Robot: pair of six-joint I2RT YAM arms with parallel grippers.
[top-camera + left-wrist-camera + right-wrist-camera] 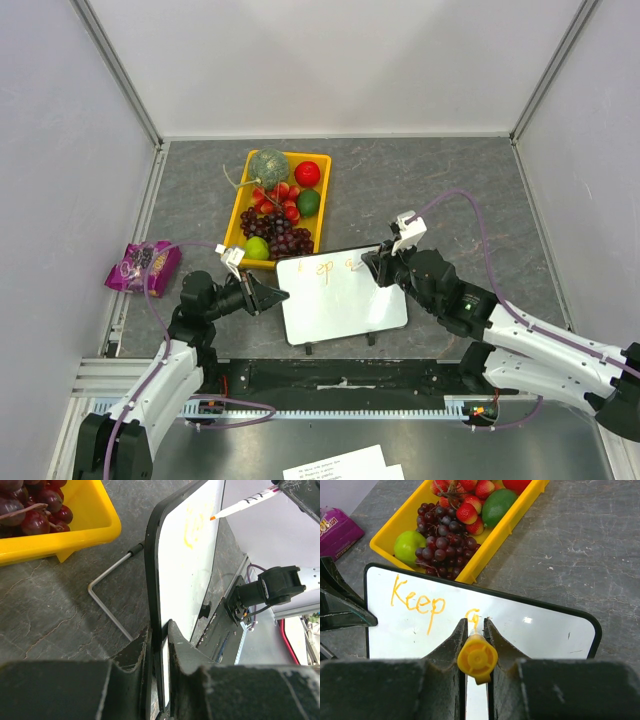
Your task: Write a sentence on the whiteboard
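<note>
The whiteboard point(340, 300) stands tilted on the grey table, near the yellow tray. My left gripper point(272, 296) is shut on its left edge point(161, 645) and steadies it. My right gripper point(375, 262) is shut on an orange marker point(477, 657), seen end-on between the fingers. In the left wrist view the marker point(240, 506) is white with its orange tip at the board. The sentence point(417, 602) reads "Keep" in orange, with a "g" point(473, 615) just past the marker tip. The writing shows faintly from above point(322, 267).
A yellow tray point(236, 217) of fruit stands just behind the board: a melon, grapes, strawberries, a lime, a tomato. A purple snack bag point(145, 266) lies at the left edge. The board's wire stand point(107, 602) rests on the table. Printed paper sheets point(340, 465) lie at the near edge.
</note>
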